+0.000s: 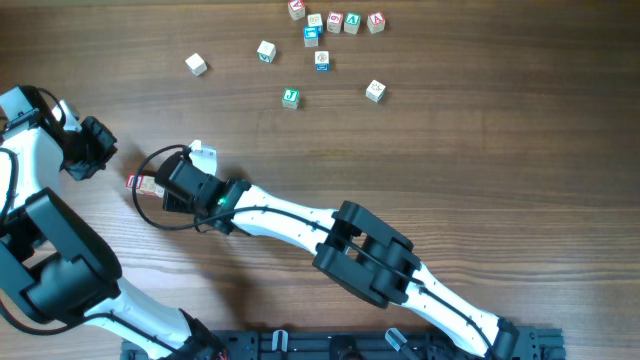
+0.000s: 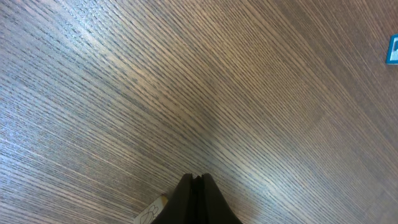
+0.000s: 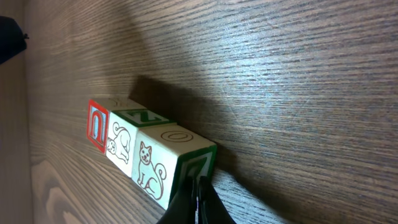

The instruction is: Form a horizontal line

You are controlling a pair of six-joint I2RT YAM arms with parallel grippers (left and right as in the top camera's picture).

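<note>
The horizontal line is a short row of three pale letter cubes touching side by side, with a red-marked face at its far end and cat drawings along its side. In the overhead view only its red-marked end shows, at the left of the table. My right gripper is shut, with nothing held, and its tips press against the green-framed end face of the nearest cube. From above, the right gripper covers the rest of the row. My left gripper is shut and empty over bare wood, and the left gripper sits up and left of the row.
Loose cubes lie scattered at the back: one, another, a green-marked one, a pale one. Several more cluster at the top edge. A blue cube and a pale cube corner edge the left wrist view.
</note>
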